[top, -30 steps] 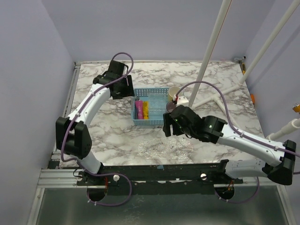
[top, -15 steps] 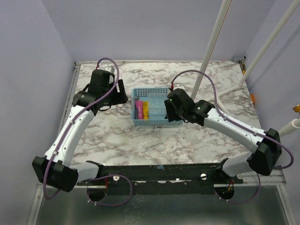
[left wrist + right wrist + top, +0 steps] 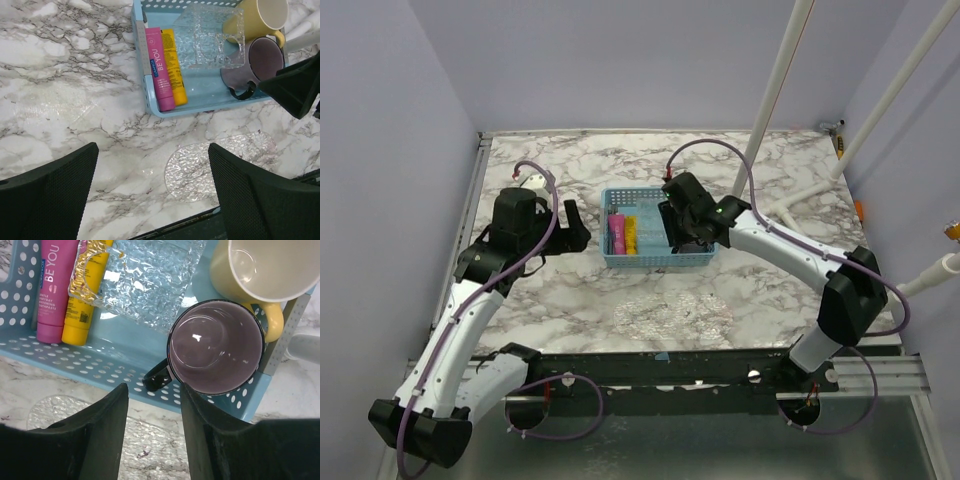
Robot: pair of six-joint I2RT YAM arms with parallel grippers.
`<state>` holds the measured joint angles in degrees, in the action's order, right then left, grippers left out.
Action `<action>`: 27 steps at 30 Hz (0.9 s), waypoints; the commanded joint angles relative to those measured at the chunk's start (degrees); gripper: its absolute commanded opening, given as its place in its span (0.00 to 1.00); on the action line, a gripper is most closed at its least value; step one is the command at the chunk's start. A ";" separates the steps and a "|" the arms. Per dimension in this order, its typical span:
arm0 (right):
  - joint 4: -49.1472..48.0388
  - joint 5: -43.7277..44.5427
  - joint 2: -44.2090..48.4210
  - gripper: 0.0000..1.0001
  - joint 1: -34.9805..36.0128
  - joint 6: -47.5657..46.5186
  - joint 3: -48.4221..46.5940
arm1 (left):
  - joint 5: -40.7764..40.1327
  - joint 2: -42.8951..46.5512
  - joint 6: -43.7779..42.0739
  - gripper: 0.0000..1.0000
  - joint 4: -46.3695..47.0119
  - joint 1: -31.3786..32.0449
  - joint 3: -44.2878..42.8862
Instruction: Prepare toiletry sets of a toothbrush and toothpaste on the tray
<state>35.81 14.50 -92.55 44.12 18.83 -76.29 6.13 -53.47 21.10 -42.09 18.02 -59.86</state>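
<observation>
A pink toothpaste tube [image 3: 617, 233] [image 3: 160, 70] [image 3: 55, 285] and a yellow one [image 3: 631, 235] [image 3: 175, 65] [image 3: 82, 310] lie side by side in the left part of a blue basket [image 3: 655, 262]. No toothbrush can be made out. A clear dimpled tray [image 3: 672, 308] [image 3: 220, 160] lies on the marble in front of the basket. My right gripper [image 3: 678, 232] [image 3: 153, 390] hangs open over the basket's right front, and the handle of a purple mug [image 3: 215, 347] sits just beyond its fingertips. Left of the basket, my left gripper [image 3: 575, 228] [image 3: 152, 150] stands wide open over bare marble.
The basket also holds a cream mug [image 3: 265, 265] [image 3: 260, 20] and a second clear dimpled piece [image 3: 145, 275] [image 3: 210, 35] partly over the yellow tube. White poles [image 3: 775, 90] and pipe fittings [image 3: 790, 205] stand at the back right. A black rail [image 3: 660, 365] runs along the near edge.
My right gripper moved down over the basket's right part, and its jaws narrowed. My left arm drew back from the basket's far-left side, jaws widening.
</observation>
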 commanded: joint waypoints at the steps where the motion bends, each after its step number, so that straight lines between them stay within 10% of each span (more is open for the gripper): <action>1: -0.96 -0.69 -2.88 0.49 -0.58 -1.33 -2.47 | 0.63 3.67 -1.94 0.98 4.67 0.17 3.90; 27: -2.85 -1.61 -12.82 0.33 -3.16 -1.08 -3.80 | -2.17 5.13 -1.66 0.99 3.24 0.18 5.28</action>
<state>33.95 14.26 -103.42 41.50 17.96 -78.70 5.56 -48.64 20.08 -39.03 18.02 -54.89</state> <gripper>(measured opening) 0.351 0.987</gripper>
